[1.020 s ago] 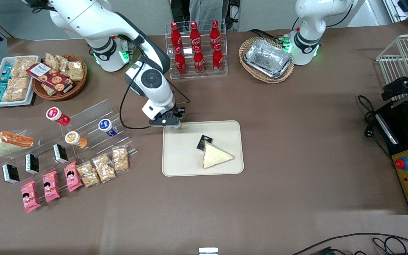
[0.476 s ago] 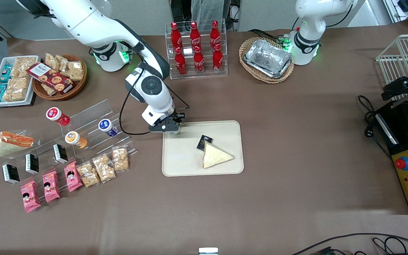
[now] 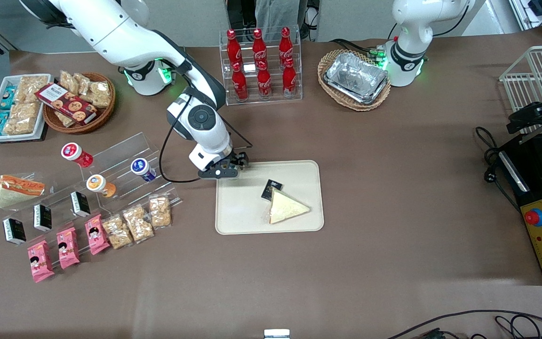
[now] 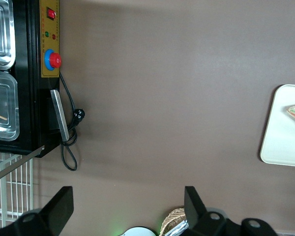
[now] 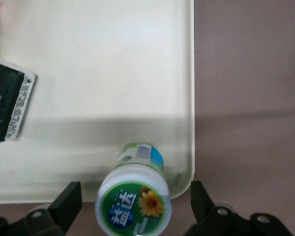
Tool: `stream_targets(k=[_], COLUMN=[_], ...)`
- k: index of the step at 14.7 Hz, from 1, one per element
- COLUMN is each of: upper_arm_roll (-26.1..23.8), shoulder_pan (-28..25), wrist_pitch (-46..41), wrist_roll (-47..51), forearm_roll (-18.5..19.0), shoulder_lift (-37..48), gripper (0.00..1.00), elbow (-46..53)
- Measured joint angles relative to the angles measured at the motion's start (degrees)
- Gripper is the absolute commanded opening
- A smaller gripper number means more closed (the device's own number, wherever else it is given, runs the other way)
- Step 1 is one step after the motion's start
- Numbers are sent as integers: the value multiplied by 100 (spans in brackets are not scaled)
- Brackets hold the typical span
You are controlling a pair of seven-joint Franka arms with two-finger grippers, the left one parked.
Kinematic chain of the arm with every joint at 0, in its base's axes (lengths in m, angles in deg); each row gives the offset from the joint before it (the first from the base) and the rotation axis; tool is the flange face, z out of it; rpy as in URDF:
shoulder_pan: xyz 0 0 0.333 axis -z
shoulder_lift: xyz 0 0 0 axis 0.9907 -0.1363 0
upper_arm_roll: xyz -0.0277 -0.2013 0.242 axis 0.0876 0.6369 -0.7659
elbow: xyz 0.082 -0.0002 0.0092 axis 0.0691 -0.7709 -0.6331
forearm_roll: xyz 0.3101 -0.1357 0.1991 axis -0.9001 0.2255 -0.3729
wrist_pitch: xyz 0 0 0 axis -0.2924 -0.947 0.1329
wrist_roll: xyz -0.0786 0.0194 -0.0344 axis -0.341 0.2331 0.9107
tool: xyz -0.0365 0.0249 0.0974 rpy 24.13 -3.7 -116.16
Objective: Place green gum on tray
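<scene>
The green gum [image 5: 135, 195] stands upright on the tray [image 5: 108, 64], in a corner just inside the low rim. The gripper [image 5: 132, 209] hovers above it with fingers [image 5: 69, 201] spread wide, clear of the bottle on both sides. A small black packet [image 5: 9, 105] lies on the tray nearby, with a wrapped sandwich wedge [image 3: 287, 207] just beside it, nearer the front camera. The gripper [image 3: 221, 170] hides the bottle from the front camera.

A pale triangular wrapped sandwich [image 3: 287, 207] is lying just beside a small black packet [image 3: 271, 189]; red cola bottles [image 3: 259, 63] are standing in a clear rack.
</scene>
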Motion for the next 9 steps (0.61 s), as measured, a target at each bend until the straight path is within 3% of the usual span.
stream_targets(k=[5,7,9], upper_arm_roll=[43,49,50], shoulder_pan=[186,274,437], wrist_pitch=[-148,-834,-2125], wrist_roll=[-320,-753,-1223], forearm_roll=[200,206,201], shoulder_lift=[135,466,810], gripper=[100,100,100], elbow=[242,503,1059])
